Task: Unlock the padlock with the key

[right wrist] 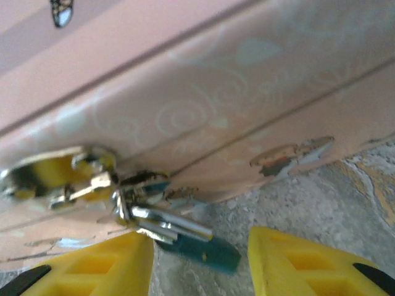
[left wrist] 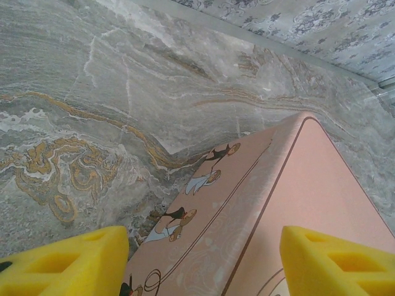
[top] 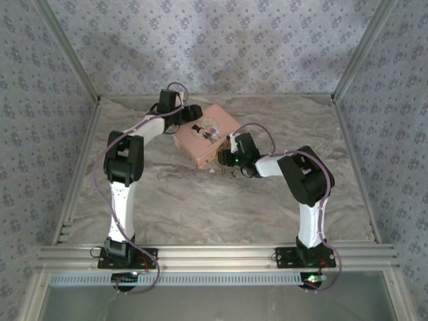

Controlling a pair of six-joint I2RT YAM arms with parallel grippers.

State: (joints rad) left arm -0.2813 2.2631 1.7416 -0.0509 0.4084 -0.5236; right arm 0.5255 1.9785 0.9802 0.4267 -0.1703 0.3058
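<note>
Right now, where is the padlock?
Right wrist view, bottom centre: the padlock hangs from the clasp on the side of the pink tin, just ahead of the right gripper.

This is a robot test cell, a lab rig dressed up rather than a lived-in room. Bare aluminium posts [top: 67,50] frame a boxed-in enclosure. Its walls [top: 221,40] are flat panels covered in a repeating blue-grey floral print. The surface [top: 200,207] has a marble-look finish with grey and gold veining. A slotted aluminium rail [top: 214,254] runs along its near edge, and two white-and-black arms are bolted there side by side — left base [top: 120,253], right base [top: 309,255].
</note>
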